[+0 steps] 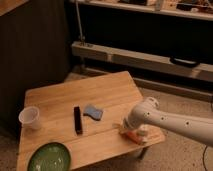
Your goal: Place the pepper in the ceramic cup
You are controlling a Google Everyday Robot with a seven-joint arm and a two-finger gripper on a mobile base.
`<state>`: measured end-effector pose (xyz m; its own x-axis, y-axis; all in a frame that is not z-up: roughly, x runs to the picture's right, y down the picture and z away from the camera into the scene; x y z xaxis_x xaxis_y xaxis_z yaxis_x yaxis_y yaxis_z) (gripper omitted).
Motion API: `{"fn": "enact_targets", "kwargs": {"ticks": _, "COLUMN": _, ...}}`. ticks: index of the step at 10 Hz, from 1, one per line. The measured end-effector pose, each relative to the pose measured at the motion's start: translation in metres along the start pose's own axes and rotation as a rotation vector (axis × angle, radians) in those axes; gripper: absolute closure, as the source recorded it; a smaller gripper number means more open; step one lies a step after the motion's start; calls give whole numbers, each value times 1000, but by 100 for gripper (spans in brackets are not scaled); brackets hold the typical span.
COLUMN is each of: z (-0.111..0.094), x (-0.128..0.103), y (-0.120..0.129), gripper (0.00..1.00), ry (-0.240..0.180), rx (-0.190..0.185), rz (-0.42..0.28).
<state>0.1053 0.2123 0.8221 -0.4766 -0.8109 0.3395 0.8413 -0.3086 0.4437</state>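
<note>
The ceramic cup [30, 118] is small and pale and stands upright near the left edge of the wooden table [100, 92]. The pepper [132, 136] shows as a small orange-red patch at the table's front right edge, mostly hidden under my gripper. My gripper [133, 131] sits low over it at the end of the white arm [170, 120], which reaches in from the right. The cup is far to the left of the gripper.
A black oblong stick [78, 120] lies mid-table with a small blue object [93, 112] beside it. A green round bowl [49, 157] sits at the front left corner. Dark shelving and a metal rail [145, 57] stand behind the table.
</note>
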Motion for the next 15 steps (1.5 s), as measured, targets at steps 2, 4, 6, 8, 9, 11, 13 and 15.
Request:
{"fn": "enact_targets", "kwargs": {"ticks": 2, "z": -16, "x": 28, "y": -4, "gripper": 98, "ry": 54, "rx": -5, "rz": 1}}
{"fn": "enact_targets", "kwargs": {"ticks": 4, "z": -45, "x": 72, "y": -16, "gripper": 100, "ry": 161, "rx": 0, "rz": -19}}
{"fn": "enact_targets", "kwargs": {"ticks": 6, "z": -71, "x": 124, "y": -32, "gripper": 100, "ry": 305, "rx": 18, "rz": -44}}
{"fn": "enact_targets", "kwargs": {"ticks": 8, "z": -92, "x": 185, "y": -55, "gripper": 100, "ry": 471, "rx": 51, "rz": -82}}
{"fn": "enact_targets", "kwargs": {"ticks": 9, "z": -101, "x": 213, "y": -67, "gripper": 100, "ry": 535, "rx": 71, "rz": -108}}
{"fn": "enact_targets", "kwargs": {"ticks": 11, "z": -118, "x": 267, "y": -94, "gripper": 100, "ry": 644, "rx": 117, "rz": -176}}
{"fn": "enact_targets", "kwargs": {"ticks": 13, "z": -136, "x": 315, "y": -123, "gripper": 100, "ry": 728, "rx": 172, "rz": -246}}
{"fn": "enact_targets", "kwargs": {"ticks": 15, "z": -157, "x": 365, "y": -162, "gripper": 100, "ry": 806, "rx": 241, "rz": -342}}
